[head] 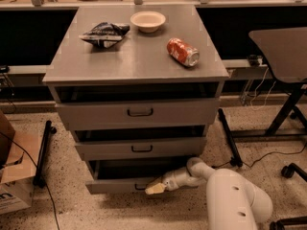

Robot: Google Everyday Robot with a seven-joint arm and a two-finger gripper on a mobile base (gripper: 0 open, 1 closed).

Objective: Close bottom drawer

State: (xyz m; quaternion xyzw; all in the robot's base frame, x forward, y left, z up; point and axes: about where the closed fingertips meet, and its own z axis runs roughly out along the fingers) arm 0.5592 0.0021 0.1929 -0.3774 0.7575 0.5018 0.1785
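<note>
**Bottom drawer stood part-open, gripper at its front**

The bottom drawer, the lowest flat grey front of the three in the grey metal cabinet, was pulled out a little past the two above it, just above the speckled floor. A dark gap showed over its front, too shadowed to see inside. The gripper, with pale cream tips on a white wrist, lay low against that front near its middle, reaching in from the right. Its fingers were well open, though they overlapped into one wedge from this view, gripping nothing. The drawer's small black handle showed only as a sliver just left of the tips. The drawer's right end was hidden behind the rounded white arm, which the lower edge cut off.

On the cabinet top sat a crumpled dark snack bag, a shallow cream bowl and a red drink can on its side. A brown cardboard box was cut off at the left edge.
</note>
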